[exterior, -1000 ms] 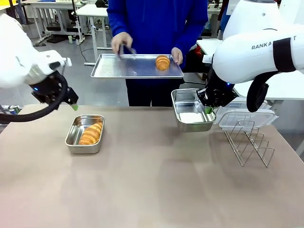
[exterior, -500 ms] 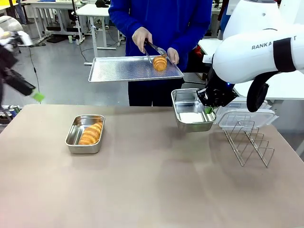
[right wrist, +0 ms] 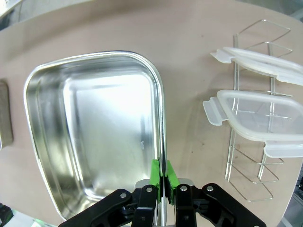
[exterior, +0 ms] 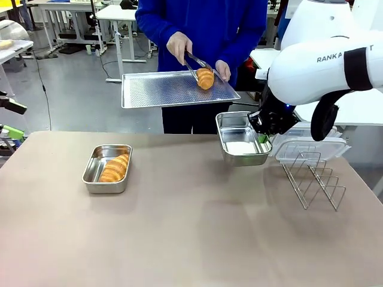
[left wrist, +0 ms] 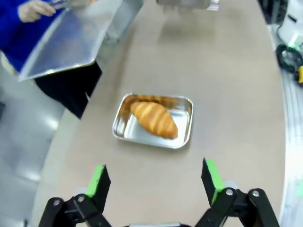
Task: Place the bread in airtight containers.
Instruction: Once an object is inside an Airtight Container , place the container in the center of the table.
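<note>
The right fingers (right wrist: 155,171) are clamped on the rim of the empty right pan (right wrist: 52,142). The left fingers (left wrist: 98,182) gape wide, holding nothing, well apart from the left pan (left wrist: 133,135) with 1 croissant (left wrist: 154,119).

We see lots of bare table (exterior: 191,239) in the middle and near us. The left pan (exterior: 90,170) sits alone. On the right, the held pan (exterior: 239,158), rack (exterior: 313,179) and lids (exterior: 311,146) crowd together. The tray (exterior: 155,89) hangs up high, past the far edge.

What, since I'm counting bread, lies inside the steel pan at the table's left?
One croissant lies in the steel pan, bare metal beside it. The floor under it is covered.
</note>
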`<state>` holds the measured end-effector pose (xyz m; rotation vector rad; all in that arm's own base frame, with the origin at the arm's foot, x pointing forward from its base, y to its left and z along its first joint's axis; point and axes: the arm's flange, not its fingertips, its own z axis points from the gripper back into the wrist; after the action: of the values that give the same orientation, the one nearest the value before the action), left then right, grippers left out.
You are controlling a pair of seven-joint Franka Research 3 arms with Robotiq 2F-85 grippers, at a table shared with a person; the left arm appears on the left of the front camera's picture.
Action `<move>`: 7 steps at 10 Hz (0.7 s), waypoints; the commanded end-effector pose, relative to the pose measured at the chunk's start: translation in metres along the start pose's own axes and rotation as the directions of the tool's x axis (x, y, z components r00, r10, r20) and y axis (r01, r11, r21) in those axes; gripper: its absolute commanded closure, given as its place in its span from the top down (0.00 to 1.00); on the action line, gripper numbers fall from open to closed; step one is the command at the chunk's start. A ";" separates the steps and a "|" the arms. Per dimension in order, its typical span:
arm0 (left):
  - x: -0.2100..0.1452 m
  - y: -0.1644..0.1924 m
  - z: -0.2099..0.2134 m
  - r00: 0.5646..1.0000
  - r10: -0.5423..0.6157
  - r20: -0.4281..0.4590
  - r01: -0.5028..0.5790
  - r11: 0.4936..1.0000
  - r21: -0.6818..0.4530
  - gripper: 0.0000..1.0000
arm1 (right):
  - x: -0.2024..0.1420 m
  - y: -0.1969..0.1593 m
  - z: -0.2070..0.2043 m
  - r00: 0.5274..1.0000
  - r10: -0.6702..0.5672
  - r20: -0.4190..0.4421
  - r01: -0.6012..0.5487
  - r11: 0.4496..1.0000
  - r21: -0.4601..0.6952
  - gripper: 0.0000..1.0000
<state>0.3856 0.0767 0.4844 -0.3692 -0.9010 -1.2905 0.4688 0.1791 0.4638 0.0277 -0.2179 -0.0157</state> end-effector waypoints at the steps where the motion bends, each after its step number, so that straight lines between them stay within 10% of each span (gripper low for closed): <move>1: -0.017 0.005 0.001 0.988 -0.049 0.144 0.054 0.998 -0.032 1.00 | 0.001 0.001 0.004 1.000 -0.015 0.014 0.015 1.000 -0.009 0.00; 7: -0.012 -0.003 0.002 0.991 -0.046 0.124 0.047 0.999 -0.004 1.00 | 0.001 0.001 0.004 1.000 -0.015 0.014 0.015 1.000 -0.009 0.00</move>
<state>0.3835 0.0870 0.4785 -0.4468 -0.9876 -1.3267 0.4688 0.1792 0.4638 0.0277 -0.2179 -0.0155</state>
